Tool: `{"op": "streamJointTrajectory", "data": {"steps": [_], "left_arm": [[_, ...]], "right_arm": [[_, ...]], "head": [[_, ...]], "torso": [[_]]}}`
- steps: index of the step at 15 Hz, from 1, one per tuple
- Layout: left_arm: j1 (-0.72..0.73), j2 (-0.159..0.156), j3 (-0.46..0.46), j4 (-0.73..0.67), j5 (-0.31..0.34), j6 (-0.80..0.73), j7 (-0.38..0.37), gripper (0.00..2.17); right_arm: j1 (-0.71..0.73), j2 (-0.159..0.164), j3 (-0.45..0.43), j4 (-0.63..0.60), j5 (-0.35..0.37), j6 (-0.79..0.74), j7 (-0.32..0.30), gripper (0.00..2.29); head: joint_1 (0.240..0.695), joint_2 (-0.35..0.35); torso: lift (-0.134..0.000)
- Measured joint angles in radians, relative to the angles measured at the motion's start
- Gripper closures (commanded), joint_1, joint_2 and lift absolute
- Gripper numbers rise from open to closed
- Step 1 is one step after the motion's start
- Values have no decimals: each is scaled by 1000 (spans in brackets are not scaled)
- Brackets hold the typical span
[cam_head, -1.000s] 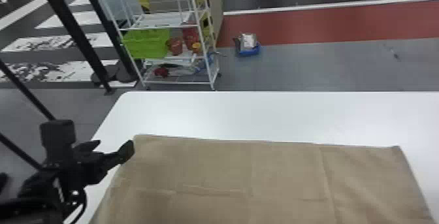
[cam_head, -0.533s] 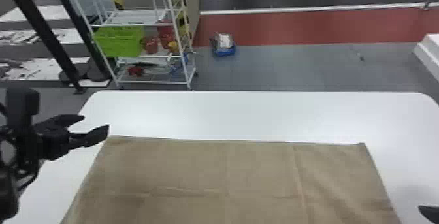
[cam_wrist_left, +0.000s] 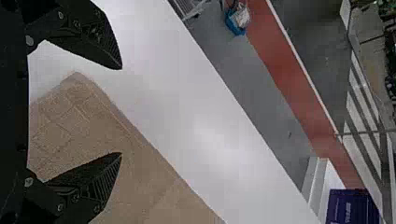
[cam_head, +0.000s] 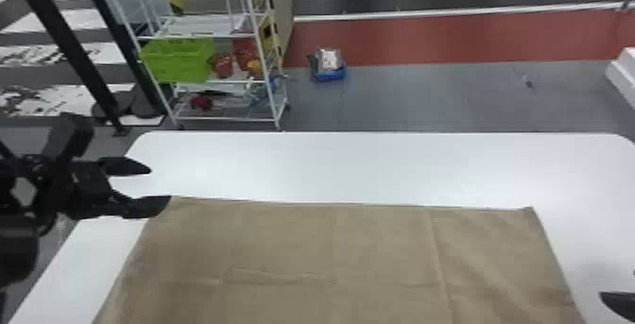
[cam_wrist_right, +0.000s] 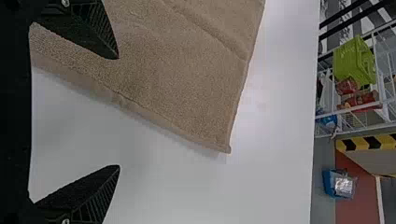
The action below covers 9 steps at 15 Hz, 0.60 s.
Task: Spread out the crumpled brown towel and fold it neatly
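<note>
1. Towel (cam_head: 378, 252) lies spread on the white counter (cam_head: 378, 167), brown and mostly flat, with a long crease running away from the robot through its right part and fainter creases across it.
2. Right gripper (cam_head: 619, 302) is just beside the towel's right edge, its jaws wide apart.
3. Left gripper (cam_head: 160, 185) is at the towel's far left corner, its jaws wide too; the right one does not touch the cloth, but whether the left one does, I cannot tell.
4. Bare counter stretches beyond the towel's far edge.
5. White rack (cam_head: 212, 25) stands on the floor well beyond the towel, toward its left, holding a green crate (cam_head: 177, 61).
6. Blue container (cam_head: 326, 76) sits on the floor beyond the towel, right of that rack.
7. Red floor strip (cam_head: 449, 39) runs farther off beyond the towel.
</note>
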<state>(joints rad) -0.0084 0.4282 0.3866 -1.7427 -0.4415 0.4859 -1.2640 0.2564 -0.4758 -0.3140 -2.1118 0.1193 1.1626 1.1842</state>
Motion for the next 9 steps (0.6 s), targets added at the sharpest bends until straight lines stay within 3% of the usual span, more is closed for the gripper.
{"op": "streamJointTrajectory", "data": {"steps": [3, 7, 9], "left_arm": [[-55, 3, -81, 35, -60, -20, -40, 265], [-136, 6, -180, 128, -230, -19, -72, 269], [-158, 16, -202, 166, -271, -23, -85, 272]], "right_arm": [[3, -1, 6, 4, 4, -1, 1, 33], [11, -3, 7, 12, 5, -17, 1, 33], [13, -4, 6, 18, 5, -30, 1, 33]], "head": [[695, 84], [695, 82], [695, 89]], "torso": [[-122], [-122], [-122]]}}
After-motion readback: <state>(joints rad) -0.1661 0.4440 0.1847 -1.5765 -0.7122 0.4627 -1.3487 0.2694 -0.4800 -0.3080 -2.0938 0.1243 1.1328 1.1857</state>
